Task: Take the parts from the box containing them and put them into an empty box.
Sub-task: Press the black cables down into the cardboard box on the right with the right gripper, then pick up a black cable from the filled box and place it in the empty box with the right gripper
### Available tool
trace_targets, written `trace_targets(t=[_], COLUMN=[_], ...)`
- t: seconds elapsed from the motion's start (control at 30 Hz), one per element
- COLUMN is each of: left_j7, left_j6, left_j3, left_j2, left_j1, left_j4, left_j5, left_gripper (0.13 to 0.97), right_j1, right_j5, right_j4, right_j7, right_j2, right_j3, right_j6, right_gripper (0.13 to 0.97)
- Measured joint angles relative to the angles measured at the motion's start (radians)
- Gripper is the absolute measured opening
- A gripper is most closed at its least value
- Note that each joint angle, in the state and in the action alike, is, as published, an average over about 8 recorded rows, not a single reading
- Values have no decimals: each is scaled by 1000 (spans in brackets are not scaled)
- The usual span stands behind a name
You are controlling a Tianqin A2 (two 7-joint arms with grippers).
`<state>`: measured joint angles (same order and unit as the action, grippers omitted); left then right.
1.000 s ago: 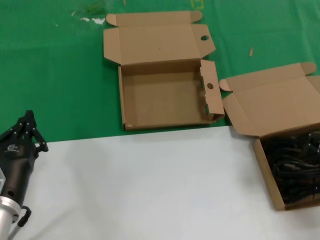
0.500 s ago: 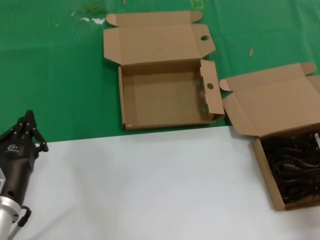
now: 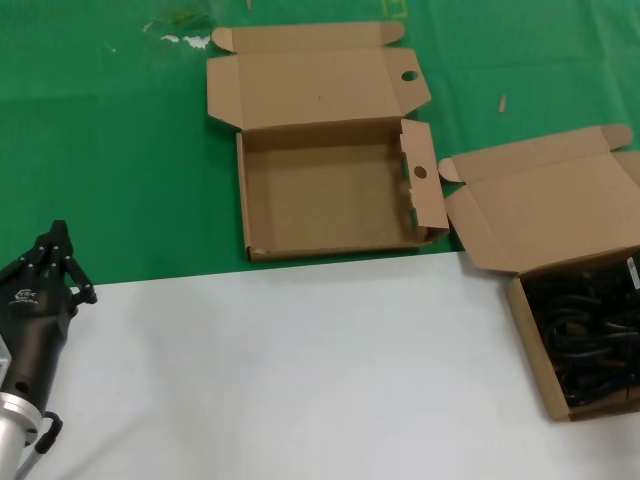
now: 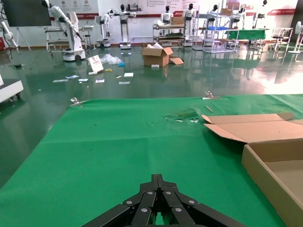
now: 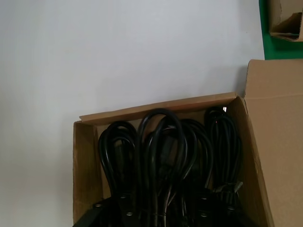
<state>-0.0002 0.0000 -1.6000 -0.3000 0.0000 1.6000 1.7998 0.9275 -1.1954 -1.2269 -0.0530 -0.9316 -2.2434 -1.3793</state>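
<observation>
The parts, black looped power cords (image 3: 590, 335), fill the taller carton (image 3: 528, 335) at the right, whose plain lid (image 3: 545, 205) stands open. In the right wrist view the cords (image 5: 161, 142) lie in that carton (image 5: 85, 156). My right gripper (image 5: 163, 210) is down among them, jaws closing and holding nothing. The empty box (image 3: 330, 205), shallow with round holes in its flaps, lies open on the green mat; it also shows in the left wrist view (image 4: 274, 172). My left gripper (image 3: 58, 232) is parked at the near left, shut and empty (image 4: 157, 178).
A green mat (image 3: 120, 150) covers the far half of the table and a white surface (image 3: 300, 370) the near half. A corner of the empty box shows in the right wrist view (image 5: 286, 19). Small scraps (image 3: 185, 38) lie at the mat's far edge.
At the head view's right edge a small light-marked piece of the right arm has shifted slightly over the cord carton. The left arm and both boxes have not moved.
</observation>
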Motion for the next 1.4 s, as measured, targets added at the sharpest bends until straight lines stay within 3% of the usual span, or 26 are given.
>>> trace_targets(t=[0.17, 0.47, 0.73, 0.97, 1.17, 1.4], left_j7=[0, 0, 0, 0, 0, 0], left_j6=[0, 0, 0, 0, 0, 0], left_j3=[0, 0, 0, 0, 0, 0], left_j2=[0, 0, 0, 0, 0, 0], left_j1=[0, 0, 0, 0, 0, 0], left_j4=[0, 0, 0, 0, 0, 0], left_j5=[0, 0, 0, 0, 0, 0], left_gripper=[140, 140, 140, 140, 140, 140], right_j1=[-14, 12, 102, 194, 252, 288], right_j5=[5, 1, -37, -37, 9, 48], right_j4=[1, -33, -156, -205, -112, 134], right_j7=[3, -30, -124, -169, -134, -12], right_j2=[9, 26, 59, 173, 333, 524], right_j3=[28, 68, 98, 88, 49, 14], right_j6=[-3, -48, -143, -145, -47, 139], right_gripper=[366, 228, 186, 180, 180, 180])
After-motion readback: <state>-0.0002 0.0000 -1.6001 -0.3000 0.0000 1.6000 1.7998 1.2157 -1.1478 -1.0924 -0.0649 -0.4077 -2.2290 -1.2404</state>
